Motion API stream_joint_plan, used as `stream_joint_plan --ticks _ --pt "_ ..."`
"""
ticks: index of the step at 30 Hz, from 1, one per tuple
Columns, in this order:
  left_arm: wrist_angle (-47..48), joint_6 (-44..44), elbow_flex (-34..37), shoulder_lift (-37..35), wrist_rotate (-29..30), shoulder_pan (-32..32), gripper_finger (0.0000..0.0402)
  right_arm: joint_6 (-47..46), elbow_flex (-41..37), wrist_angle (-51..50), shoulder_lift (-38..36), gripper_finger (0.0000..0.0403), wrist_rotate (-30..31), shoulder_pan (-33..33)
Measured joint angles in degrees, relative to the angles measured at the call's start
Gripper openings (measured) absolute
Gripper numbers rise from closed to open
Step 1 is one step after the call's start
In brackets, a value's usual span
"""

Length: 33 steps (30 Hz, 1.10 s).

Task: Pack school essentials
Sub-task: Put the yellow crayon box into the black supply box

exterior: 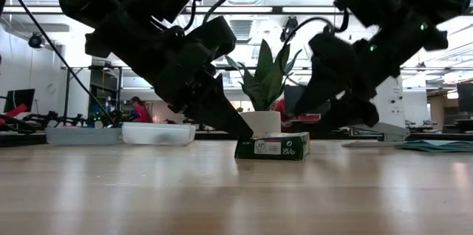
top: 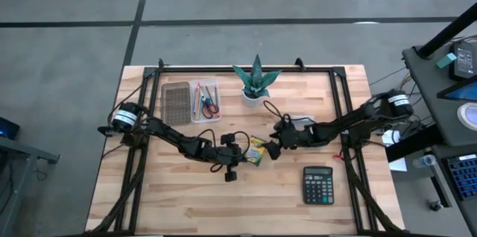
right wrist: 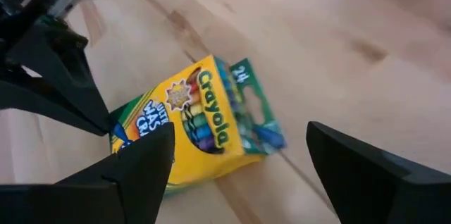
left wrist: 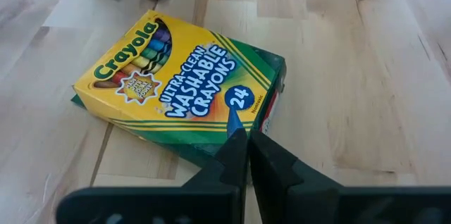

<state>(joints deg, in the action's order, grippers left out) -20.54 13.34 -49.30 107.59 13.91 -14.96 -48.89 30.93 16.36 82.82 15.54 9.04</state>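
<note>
The yellow-green crayon box lies flat on the wooden table near its middle, printed face up. My left gripper comes at it from the table's left, shut, with its tips on the box. My right gripper comes from the right and hangs open just above the box's other end. Its two fingers stand wide on either side and touch nothing. Red-handled scissors and thin pencils lie in a clear tray at the far left. My left gripper rests its shut fingertips on the box's printed top face, near the corner by the "24" mark. The fingers slant down from the table's left. The box lies flat on the table under them.
A spiky green plant in a white pot stands at the far middle, right behind the box. A brown ribbed case lies left of the tray. A black calculator sits near the front right. Bare wood shows along the near edge.
</note>
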Motion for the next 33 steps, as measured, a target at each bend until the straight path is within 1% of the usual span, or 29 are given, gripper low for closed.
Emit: stream_joint_plan --ticks 4,8,12,16,18,22,33 --pt "0.0 0.0 0.1 0.0 0.0 0.0 0.0 0.0 0.5 3.3 5.0 0.0306 -0.5 0.1" --pt "0.0 0.0 0.1 0.0 0.0 0.0 0.0 0.1 1.0 7.3 8.3 0.0302 -0.8 0.1" --pt "0.1 0.0 0.2 0.0 -0.1 0.0 0.0 2.0 1.5 12.0 10.9 0.0302 -2.5 0.0" --pt "0.1 0.0 0.2 0.0 -0.4 -0.1 0.0 3.7 1.7 14.9 11.0 0.0296 -6.0 0.2" --pt "0.2 0.0 0.2 0.0 -0.4 -0.1 0.0 4.9 1.5 14.4 10.2 0.029 -6.4 0.3" --pt "0.1 0.0 0.2 0.0 -0.3 0.0 0.0 5.4 1.6 14.2 8.7 0.0266 -5.8 0.2" --pt "0.6 0.0 0.3 0.2 -0.2 0.0 0.0 5.5 1.5 13.9 8.8 0.0172 -5.0 0.2"
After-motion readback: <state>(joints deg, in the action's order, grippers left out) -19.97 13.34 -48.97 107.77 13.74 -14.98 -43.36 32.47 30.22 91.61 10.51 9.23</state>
